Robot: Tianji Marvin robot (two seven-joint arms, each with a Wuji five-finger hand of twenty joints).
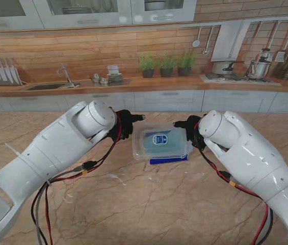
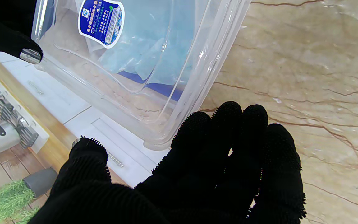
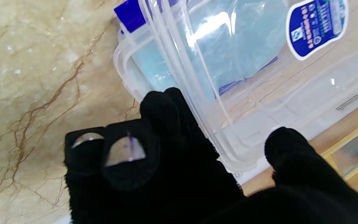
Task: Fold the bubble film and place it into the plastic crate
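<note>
The clear plastic crate (image 1: 149, 152) stands mid-table with light blue bubble film (image 1: 173, 148) folded inside it. A clear lid with a blue label (image 1: 159, 139) lies tilted over the crate. My right hand (image 1: 190, 130) is at the crate's right side; in its wrist view the right hand (image 3: 182, 161) has curled fingers and thumb on either side of the lid's rim (image 3: 228, 155). My left hand (image 1: 125, 124) is at the crate's left side. That left hand (image 2: 197, 174) has straight fingers and a spread thumb just short of the crate's corner (image 2: 157, 141). The film (image 2: 148, 46) shows through the plastic.
A blue latch (image 1: 169, 160) sticks out under the crate's near edge. The marble table (image 1: 149, 204) stretches towards me between my arms. Behind the table runs a kitchen counter with a sink (image 1: 47, 86), potted herbs (image 1: 166, 65) and a stove (image 1: 235, 76).
</note>
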